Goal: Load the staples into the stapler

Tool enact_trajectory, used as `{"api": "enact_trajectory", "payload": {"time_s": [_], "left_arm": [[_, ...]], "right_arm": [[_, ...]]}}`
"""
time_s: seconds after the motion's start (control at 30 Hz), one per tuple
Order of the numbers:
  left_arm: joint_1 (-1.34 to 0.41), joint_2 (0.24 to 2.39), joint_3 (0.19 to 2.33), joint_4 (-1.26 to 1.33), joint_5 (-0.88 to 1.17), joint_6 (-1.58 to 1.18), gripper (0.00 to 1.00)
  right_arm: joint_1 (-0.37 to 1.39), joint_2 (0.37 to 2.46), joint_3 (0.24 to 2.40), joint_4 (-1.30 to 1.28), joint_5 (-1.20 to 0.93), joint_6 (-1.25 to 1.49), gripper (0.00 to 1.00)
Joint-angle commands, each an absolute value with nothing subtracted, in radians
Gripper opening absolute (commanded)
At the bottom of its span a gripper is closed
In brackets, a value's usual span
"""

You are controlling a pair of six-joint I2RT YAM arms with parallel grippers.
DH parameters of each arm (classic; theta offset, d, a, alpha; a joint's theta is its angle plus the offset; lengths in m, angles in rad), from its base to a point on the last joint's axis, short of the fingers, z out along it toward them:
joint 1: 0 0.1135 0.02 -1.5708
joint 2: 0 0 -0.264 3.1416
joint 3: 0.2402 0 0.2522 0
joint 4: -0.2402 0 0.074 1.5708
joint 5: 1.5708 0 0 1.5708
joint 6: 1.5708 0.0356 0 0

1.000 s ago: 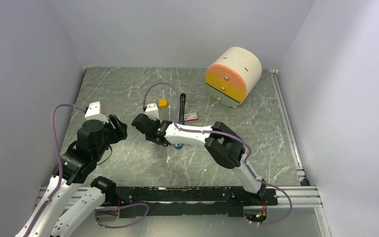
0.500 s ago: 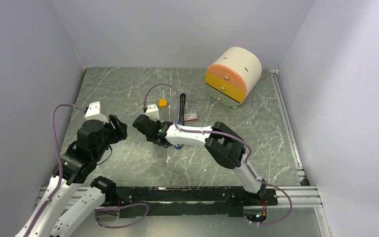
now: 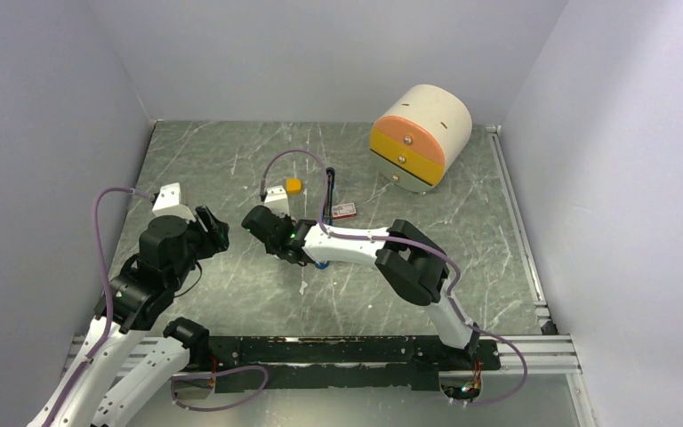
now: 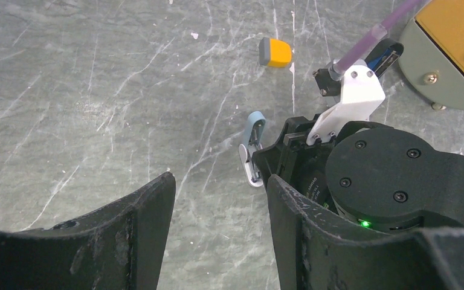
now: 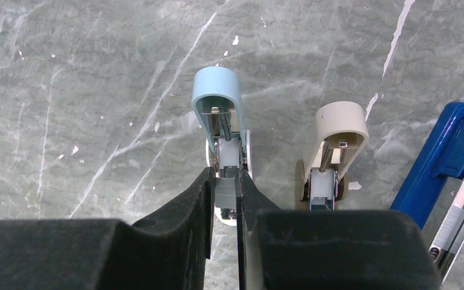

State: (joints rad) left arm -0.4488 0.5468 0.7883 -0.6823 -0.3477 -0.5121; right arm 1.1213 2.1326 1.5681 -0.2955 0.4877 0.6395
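In the right wrist view my right gripper [image 5: 225,181] is shut on the staples [image 5: 226,192], a small silver-grey ribbed block. It holds them at the front of the open light-blue stapler [image 5: 219,103], in line with its channel. The block's lower end is hidden between the fingers. In the top view the right gripper [image 3: 264,224] is at mid-table and covers this stapler. My left gripper [image 4: 217,181] is open and empty, just left of the light-blue stapler [image 4: 252,145]; it also shows in the top view [image 3: 213,229].
A beige stapler [image 5: 337,130] lies right of the light-blue one, and a dark-blue stapler [image 5: 450,151] beyond it. An orange-yellow block [image 3: 293,185], a red-and-white box [image 3: 344,211] and a round drawer unit [image 3: 420,138] stand further back.
My right arm has shifted slightly to the right, with the gripper still shut on the staples. The left arm has not moved.
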Motion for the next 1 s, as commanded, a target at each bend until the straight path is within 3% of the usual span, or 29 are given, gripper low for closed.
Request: {"api": "enact_trajectory", "payload": {"time_s": [0.0,0.97], "left_arm": [[-0.45,0.545,0.799,-0.683,-0.366,-0.503,0.63],[-0.451,0.558,0.796,-0.672,-0.352,-0.499,0.63]], "right_arm": [[1.124,2.116,1.567,-0.273,0.516,0.616,0.18],[1.11,2.111,1.509,-0.223,0.445,0.564,0.18]]}}
